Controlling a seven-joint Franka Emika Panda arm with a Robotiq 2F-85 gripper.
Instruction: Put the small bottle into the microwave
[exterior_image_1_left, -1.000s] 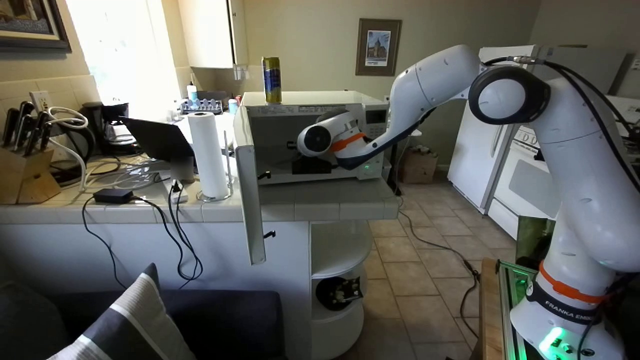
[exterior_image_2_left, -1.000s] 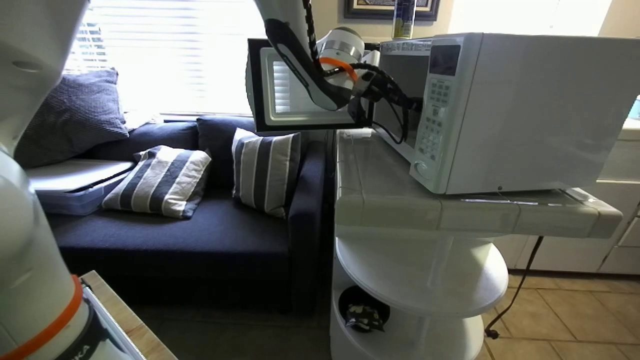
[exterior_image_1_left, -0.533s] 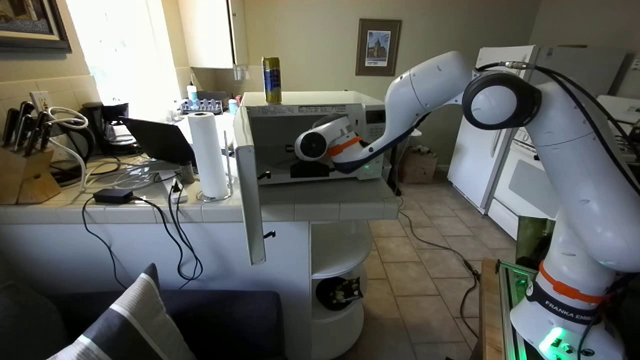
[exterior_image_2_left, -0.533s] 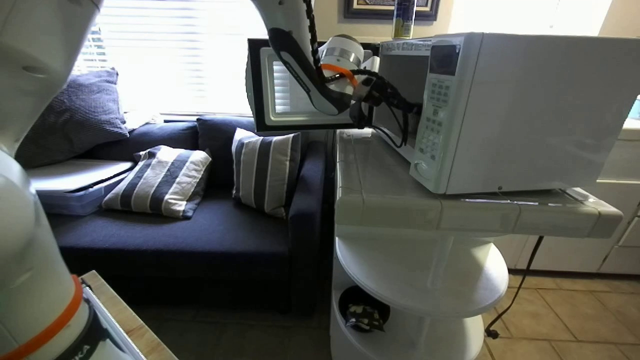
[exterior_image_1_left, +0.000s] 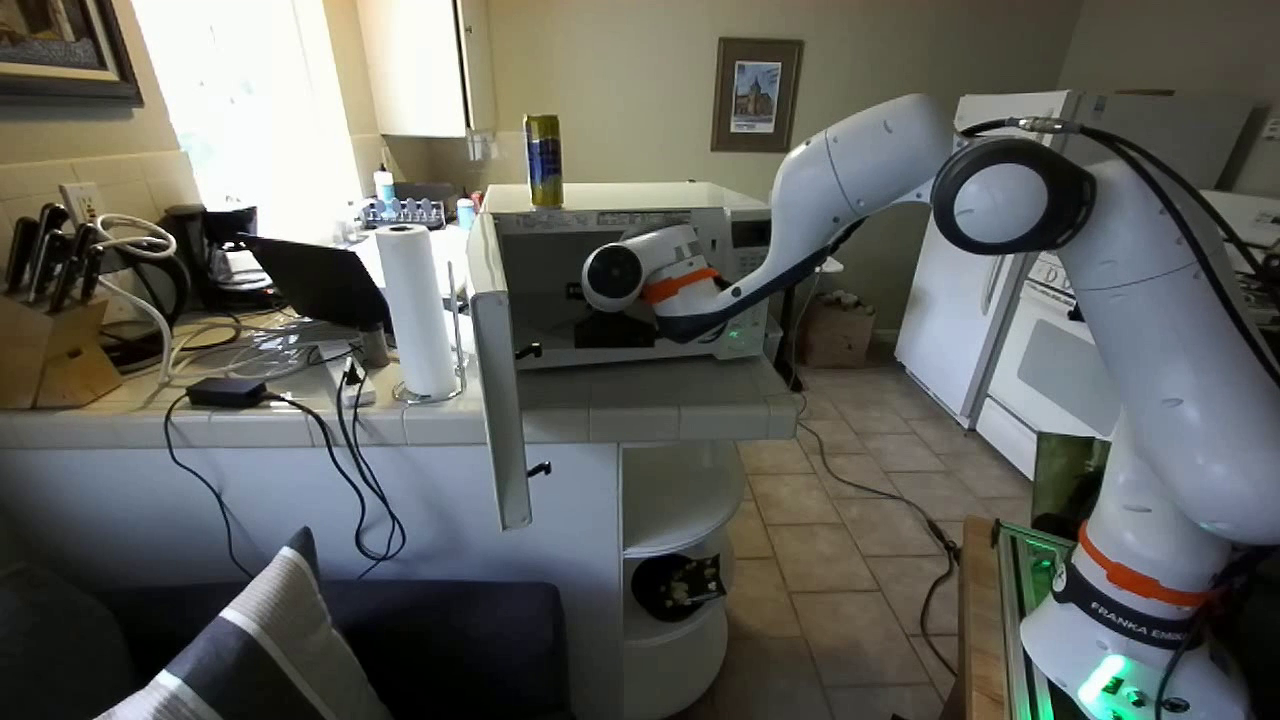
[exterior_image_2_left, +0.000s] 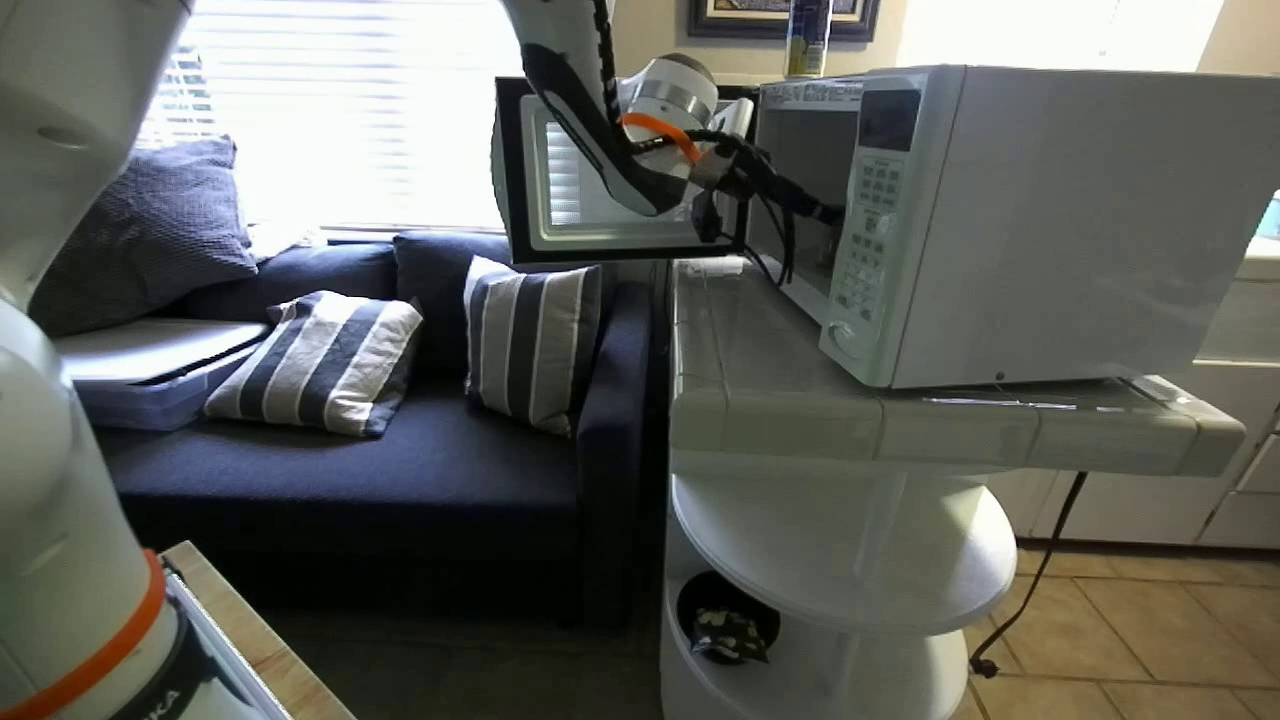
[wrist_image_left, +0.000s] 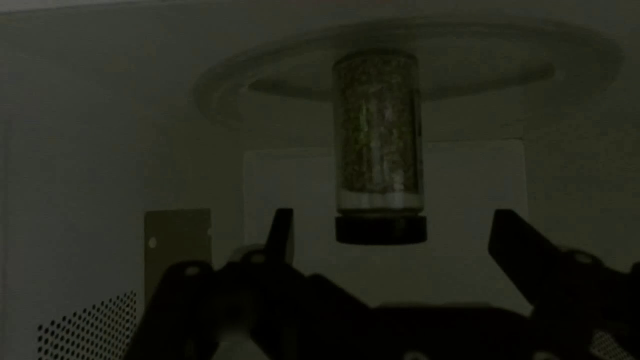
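Wrist view: my jaws spread wide, gripping nothing; the small bottle (wrist_image_left: 378, 132), cap end framed between them, stands on the turntable (wrist_image_left: 492, 57) inside the microwave (exterior_image_2_left: 1060, 225).

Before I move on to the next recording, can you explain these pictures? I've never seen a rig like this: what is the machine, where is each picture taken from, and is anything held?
The big white machine is a Franka Emika Panda arm. Two pictures come from cameras standing outside it; the dark one is its wrist view, looking past its tool into a white microwave whose door is open. The microwave sits on a tiled counter, along with a paper towel roll and a knife block; a tall blue-and-yellow can stands on top of the microwave. The wrist view shows things upside down, so the small dark-capped bottle seems to hang, but it stands on the glass turntable. Nothing is held: the tool is open, with a gap on each side of the bottle.
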